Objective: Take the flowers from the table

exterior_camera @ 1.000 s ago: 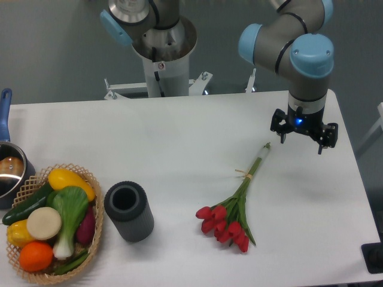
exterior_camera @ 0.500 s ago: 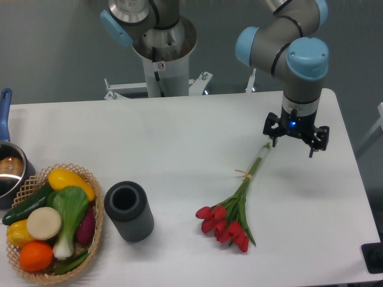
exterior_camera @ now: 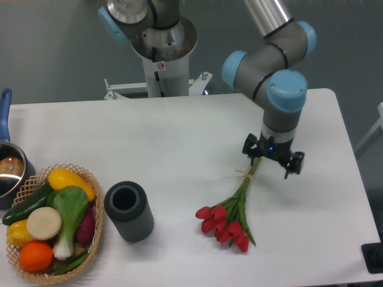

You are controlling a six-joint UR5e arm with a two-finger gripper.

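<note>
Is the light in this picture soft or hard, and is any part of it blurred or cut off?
In the camera view the light is soft and even: the flowers and the grey cylinder cast only faint shadows on the white table, with no strong glare. The gripper looks slightly soft, though the flowers stay sharp. The pot at the left edge is cut off.

arm bent downward, pincer spread wide.

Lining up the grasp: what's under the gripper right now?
Under the open gripper lies the upper stem end of the flowers, on the bare white table. The stem tip is covered by the gripper; the tan band and the red blooms lie clear, toward the camera.
</note>
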